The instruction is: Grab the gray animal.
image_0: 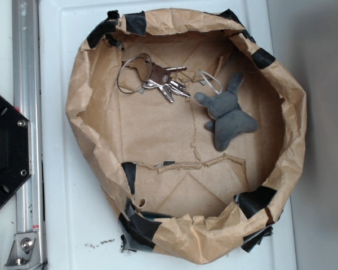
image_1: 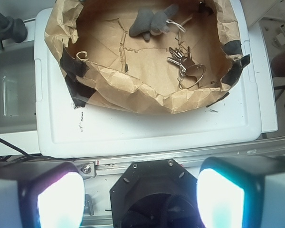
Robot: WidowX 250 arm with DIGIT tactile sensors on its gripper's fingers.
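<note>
Inside the crumpled brown paper bowl (image_0: 90, 124), the gray plush animal (image_0: 228, 115) lies beside metal keys (image_0: 163, 81); the tool (image_1: 135, 194) hovers released, well apart.

one gray animal (image_0: 228, 115), one key bunch (image_0: 155, 77) (ringed), one paper bowl (image_0: 90, 112)

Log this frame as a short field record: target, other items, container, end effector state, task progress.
target: gray animal, lying on the floor of the paper bowl, thin white loop by its ears
other items: key bunch, apart from the toy
container: crumpled brown paper bowl patched with black tape, on a white surface
end effector: open, outside the bowl, holding nothing
progress: grasp not yet begun
</note>
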